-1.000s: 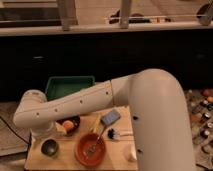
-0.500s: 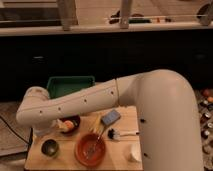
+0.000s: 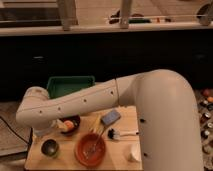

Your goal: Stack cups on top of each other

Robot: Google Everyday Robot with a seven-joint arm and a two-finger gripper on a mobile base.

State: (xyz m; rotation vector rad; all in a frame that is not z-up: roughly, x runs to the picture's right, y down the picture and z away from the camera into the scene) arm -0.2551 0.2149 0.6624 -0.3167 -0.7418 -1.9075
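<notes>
Cups stand well apart: the dark cup is upright near the front-left corner of the wooden table, the pale cup is by the front-right corner, and the orange bowl sits between them. Both look small, light and stiff-walled, probably smooth plastic that could slip or tip. I would pinch one across its rim from above, one finger inside.

Farther back lie a white-handled brush, a dark bowl of orange fruit and a blue sponge. The gripper hangs under the white arm at the table's left edge, just behind the dark cup, spread wide and holding nothing. A green bin sits beyond the far edge.
</notes>
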